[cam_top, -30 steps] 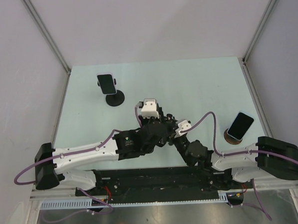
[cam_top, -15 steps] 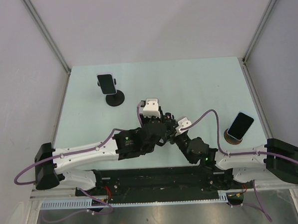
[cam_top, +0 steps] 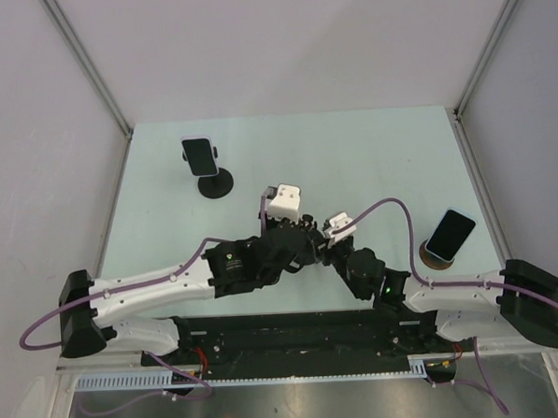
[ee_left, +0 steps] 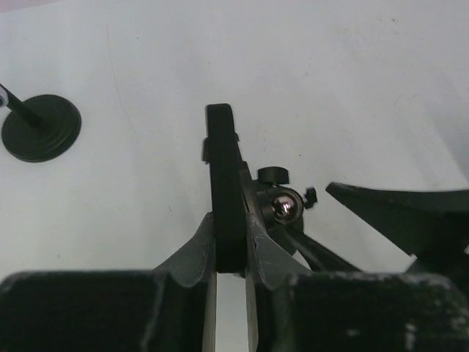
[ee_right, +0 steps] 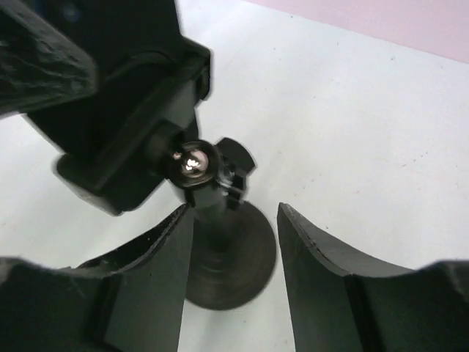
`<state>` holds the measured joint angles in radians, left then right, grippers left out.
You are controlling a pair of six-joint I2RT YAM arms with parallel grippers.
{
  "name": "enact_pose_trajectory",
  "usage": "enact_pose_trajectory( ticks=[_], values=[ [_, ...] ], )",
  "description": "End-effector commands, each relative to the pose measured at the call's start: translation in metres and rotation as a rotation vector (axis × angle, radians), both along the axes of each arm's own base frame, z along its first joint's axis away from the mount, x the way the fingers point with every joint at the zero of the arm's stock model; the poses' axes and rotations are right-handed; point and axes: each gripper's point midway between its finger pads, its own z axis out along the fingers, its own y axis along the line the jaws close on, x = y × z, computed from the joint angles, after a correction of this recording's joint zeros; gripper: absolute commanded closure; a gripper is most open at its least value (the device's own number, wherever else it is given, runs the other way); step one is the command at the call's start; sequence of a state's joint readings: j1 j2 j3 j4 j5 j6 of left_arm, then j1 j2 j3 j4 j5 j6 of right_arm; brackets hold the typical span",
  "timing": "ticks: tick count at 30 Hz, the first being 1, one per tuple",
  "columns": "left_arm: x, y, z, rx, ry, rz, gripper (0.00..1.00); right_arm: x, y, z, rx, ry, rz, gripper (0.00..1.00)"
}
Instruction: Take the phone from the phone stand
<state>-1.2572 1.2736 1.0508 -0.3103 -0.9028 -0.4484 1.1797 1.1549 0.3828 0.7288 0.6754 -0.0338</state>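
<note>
Clamping a dark phone [ee_left: 222,165] by its two flat faces, the left gripper [ee_left: 229,246] is closed on it, with the handset standing upright and edge-on between the fingers in the left wrist view. Directly behind the phone's back is the ball joint [ee_left: 286,207] of the phone stand [ee_right: 233,260]; the two appear to be in contact, though whether the phone is seated in the mount cannot be told. The right gripper [ee_right: 234,220] stands open, its jaws straddling the stand's post [ee_right: 210,220]. The post is close against the left finger [ee_right: 150,279] with a clear gap to the other, and the stand's round black base rests on the table below. From overhead, both wrists meet near the middle of the pale green table [cam_top: 370,157], just ahead of the arm bases. Well apart from them, a second phone [cam_top: 199,156] sits on a black stand [cam_top: 215,185] toward the far left. A third phone [cam_top: 450,233] leans on a brown round base [cam_top: 431,255] at the right edge.
</note>
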Motion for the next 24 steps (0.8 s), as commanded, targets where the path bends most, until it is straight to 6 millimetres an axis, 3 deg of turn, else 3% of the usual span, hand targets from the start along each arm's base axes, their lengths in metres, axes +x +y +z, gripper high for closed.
enact_pose_trajectory(
  ticks=[1, 3, 5, 6, 7, 10, 13, 20, 24],
  values=[
    [-0.013, -0.001, 0.042, -0.115, -0.002, -0.071, 1.0, 0.025, -0.033, 0.006, -0.018, 0.006, -0.192, 1.0],
    [-0.012, 0.001, 0.042, -0.116, -0.002, -0.061, 1.0, 0.02, -0.025, 0.009, -0.019, 0.006, -0.129, 1.0],
    [-0.009, 0.005, 0.043, -0.119, -0.004, -0.054, 1.0, 0.011, -0.015, 0.02, -0.002, 0.0, -0.032, 0.92],
    [-0.007, 0.009, 0.046, -0.13, -0.006, -0.046, 1.0, 0.007, -0.014, 0.017, -0.021, 0.017, -0.002, 0.85],
    [-0.007, 0.009, 0.047, -0.139, -0.002, -0.053, 1.0, 0.003, -0.012, 0.019, -0.02, 0.02, 0.03, 0.66],
    [-0.003, 0.013, 0.053, -0.153, -0.003, -0.059, 1.0, -0.009, -0.012, 0.027, -0.027, 0.042, 0.122, 0.36],
    [-0.004, 0.01, 0.052, -0.135, 0.004, -0.096, 1.0, -0.018, -0.008, 0.028, -0.043, 0.072, 0.212, 0.21],
    [-0.017, 0.006, 0.054, -0.097, 0.008, -0.24, 1.0, -0.038, 0.028, 0.019, -0.114, 0.125, 0.439, 0.16],
    [-0.03, 0.002, 0.054, -0.098, 0.016, -0.346, 1.0, -0.037, 0.031, 0.009, -0.147, 0.145, 0.443, 0.15]
  ],
)
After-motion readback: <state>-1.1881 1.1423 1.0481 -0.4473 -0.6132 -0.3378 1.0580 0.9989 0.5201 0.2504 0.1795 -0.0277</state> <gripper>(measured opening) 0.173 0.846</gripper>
